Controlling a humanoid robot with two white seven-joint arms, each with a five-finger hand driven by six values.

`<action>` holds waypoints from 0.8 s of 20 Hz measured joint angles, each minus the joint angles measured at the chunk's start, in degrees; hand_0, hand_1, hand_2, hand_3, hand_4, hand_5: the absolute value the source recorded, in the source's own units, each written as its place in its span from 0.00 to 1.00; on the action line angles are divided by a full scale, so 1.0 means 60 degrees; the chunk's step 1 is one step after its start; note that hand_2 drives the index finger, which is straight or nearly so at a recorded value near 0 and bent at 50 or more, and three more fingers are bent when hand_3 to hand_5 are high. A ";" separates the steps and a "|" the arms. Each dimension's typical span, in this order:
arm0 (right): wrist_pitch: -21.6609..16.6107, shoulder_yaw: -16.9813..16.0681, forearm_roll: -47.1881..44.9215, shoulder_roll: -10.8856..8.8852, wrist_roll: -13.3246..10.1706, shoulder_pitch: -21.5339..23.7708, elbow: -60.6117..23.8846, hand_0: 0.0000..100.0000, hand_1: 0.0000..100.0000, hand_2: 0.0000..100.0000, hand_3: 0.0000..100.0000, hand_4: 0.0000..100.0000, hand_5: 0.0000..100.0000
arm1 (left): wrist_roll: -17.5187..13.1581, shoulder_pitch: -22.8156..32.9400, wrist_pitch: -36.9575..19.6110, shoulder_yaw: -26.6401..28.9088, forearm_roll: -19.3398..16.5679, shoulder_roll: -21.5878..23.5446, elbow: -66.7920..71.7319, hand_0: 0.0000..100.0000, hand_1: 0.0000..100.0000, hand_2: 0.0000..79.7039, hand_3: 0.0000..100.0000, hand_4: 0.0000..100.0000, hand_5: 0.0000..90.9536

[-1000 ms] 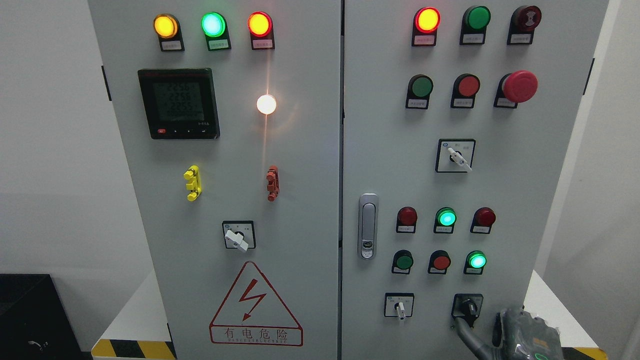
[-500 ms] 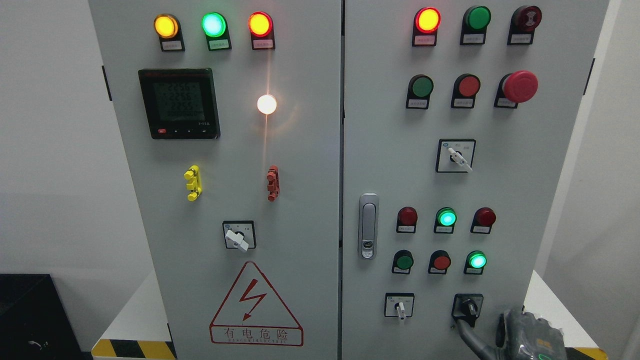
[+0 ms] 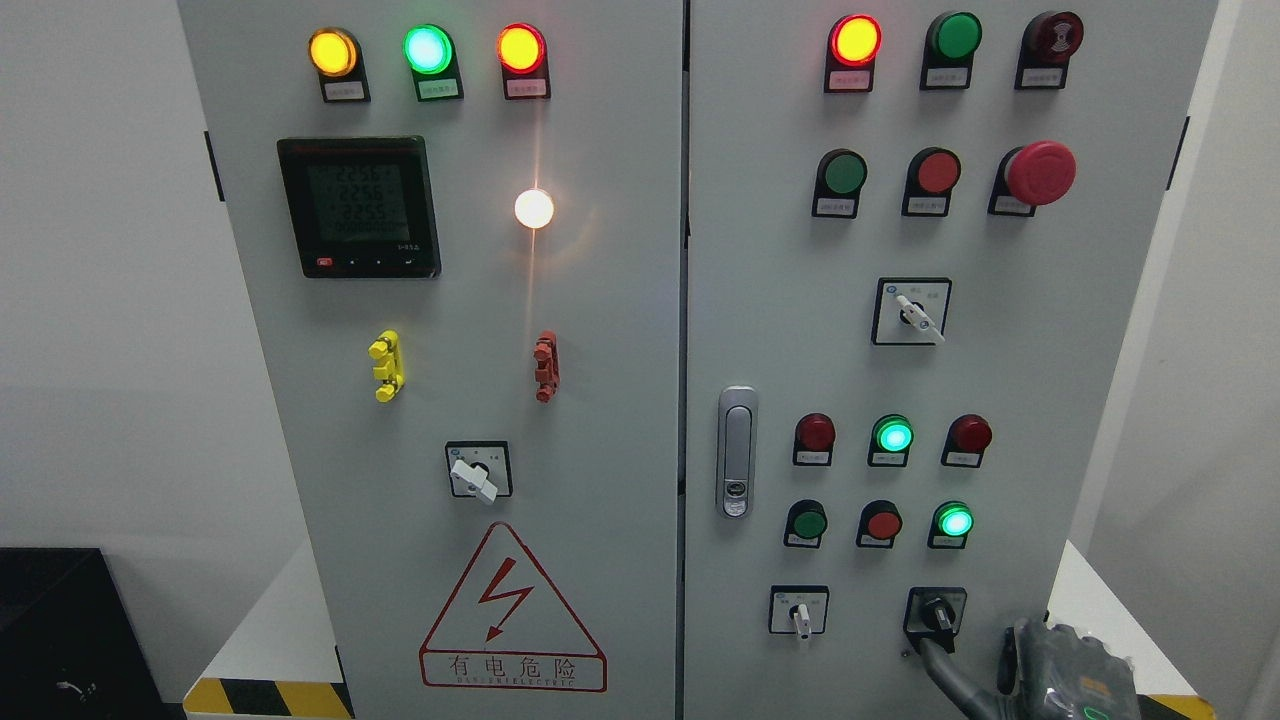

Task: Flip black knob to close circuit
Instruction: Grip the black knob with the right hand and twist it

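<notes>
While my right hand (image 3: 1060, 672) sits low at the bottom right corner, I read the cabinet from its left side first: the meter display (image 3: 358, 207) is lit, with the white-handled selector (image 3: 476, 474) below it and the lightning warning triangle (image 3: 511, 610) under that. None of these are mine to touch. Past the door latch (image 3: 736, 451) comes the small white-handled switch (image 3: 799, 612), and just right of it, in the bottom row of the right door, is the black knob (image 3: 936, 614), its handle pointing down and slightly right.

My hand is below and to the right of that knob, one dark finger (image 3: 950, 672) reaching up close under its plate; I cannot tell whether it touches. I hold nothing, and the other fingers are too hidden to judge their spread.

To do this well, I think I should pinch the handle itself, not the plate, turn about its centre, and keep clear of the neighbouring switch. My left hand is out of sight.
</notes>
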 measured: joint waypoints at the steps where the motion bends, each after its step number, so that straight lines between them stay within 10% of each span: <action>1: -0.0001 -0.0019 -0.0002 -0.0003 0.0005 -0.0005 0.0003 0.00 0.04 0.81 0.99 0.88 0.90 | 0.0000 0.0000 0.0000 0.0000 0.0000 0.0000 0.0000 0.12 0.56 0.00 0.00 0.00 0.00; 16: -0.0026 -0.0257 -0.0070 -0.0035 0.0050 -0.0110 0.0049 0.00 0.04 0.81 0.99 0.87 0.90 | 0.0000 0.0000 0.0000 -0.0002 0.0000 0.0000 0.0000 0.12 0.56 0.00 0.00 0.00 0.00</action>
